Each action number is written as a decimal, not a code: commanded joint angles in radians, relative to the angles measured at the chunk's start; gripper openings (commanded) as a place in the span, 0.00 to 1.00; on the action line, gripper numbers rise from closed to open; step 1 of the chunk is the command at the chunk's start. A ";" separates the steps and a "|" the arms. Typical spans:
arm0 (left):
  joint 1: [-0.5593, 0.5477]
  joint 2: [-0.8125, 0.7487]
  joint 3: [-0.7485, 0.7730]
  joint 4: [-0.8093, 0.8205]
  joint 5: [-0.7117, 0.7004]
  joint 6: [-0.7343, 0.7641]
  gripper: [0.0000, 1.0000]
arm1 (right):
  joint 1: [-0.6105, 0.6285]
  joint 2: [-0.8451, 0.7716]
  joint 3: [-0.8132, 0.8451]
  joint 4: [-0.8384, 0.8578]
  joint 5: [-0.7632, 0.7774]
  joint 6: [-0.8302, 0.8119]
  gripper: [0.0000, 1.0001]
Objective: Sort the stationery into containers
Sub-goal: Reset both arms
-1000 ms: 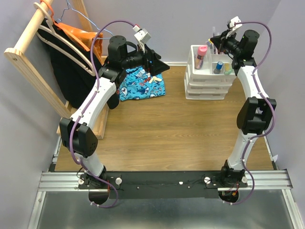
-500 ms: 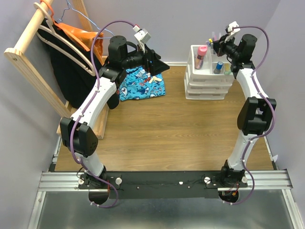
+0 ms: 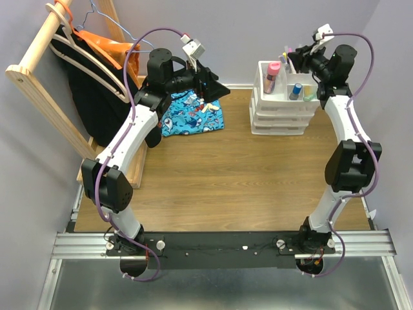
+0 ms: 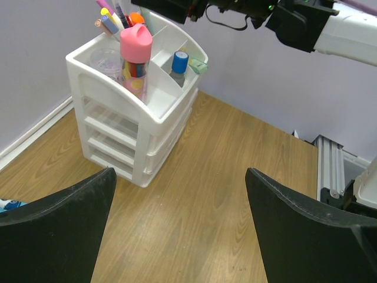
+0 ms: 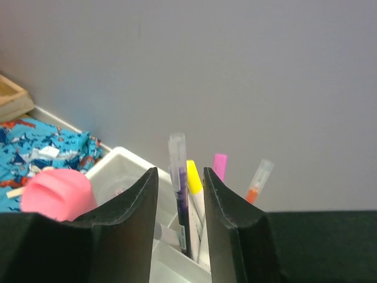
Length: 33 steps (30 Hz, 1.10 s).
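The white organiser (image 3: 284, 106) stands at the back right, its top compartments (image 4: 162, 88) holding a pink glitter tube (image 3: 272, 74), a blue-capped jar (image 3: 296, 89) and upright pens (image 4: 109, 17). My right gripper (image 3: 298, 59) hovers over the back compartment, open. In the right wrist view a purple pen (image 5: 179, 188) and a yellow highlighter (image 5: 194, 177) stand in the gap of the right gripper (image 5: 179, 171), untouched. My left gripper (image 3: 216, 90) is wide open and empty near the blue cloth (image 3: 190, 113), where small stationery (image 3: 208, 108) lies.
A wooden rack with hangers and dark clothes (image 3: 45, 84) leans at the left. A wooden tray corner (image 5: 12, 100) shows beyond the cloth. The back wall is close behind the organiser. A metal rail (image 4: 330, 171) runs along the table's front edge.
The right gripper's jaws have parted and the arm has drawn up and to the right above the organiser, leaving the pen standing in the compartment. The left arm has not moved.
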<state>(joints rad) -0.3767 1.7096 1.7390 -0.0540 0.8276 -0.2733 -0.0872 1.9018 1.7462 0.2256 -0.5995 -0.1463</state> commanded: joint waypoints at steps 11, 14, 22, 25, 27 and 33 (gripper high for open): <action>-0.024 -0.054 0.054 -0.160 -0.271 0.143 0.99 | -0.006 -0.207 0.087 -0.320 0.369 0.273 0.68; -0.034 -0.096 0.027 -0.240 -0.471 0.255 0.99 | -0.013 -0.236 0.076 -0.553 0.487 0.323 0.70; -0.036 -0.163 -0.099 -0.262 -0.751 0.355 0.99 | -0.025 -0.473 -0.259 -0.744 0.634 0.321 0.80; -0.037 -0.168 -0.133 -0.257 -0.726 0.346 0.99 | -0.025 -0.530 -0.312 -0.772 0.714 0.330 0.86; -0.045 -0.162 -0.148 -0.264 -0.719 0.335 0.99 | -0.025 -0.559 -0.361 -0.770 0.734 0.336 0.91; -0.079 -0.151 -0.147 -0.257 -0.712 0.348 0.99 | -0.025 -0.621 -0.412 -0.752 0.739 0.326 1.00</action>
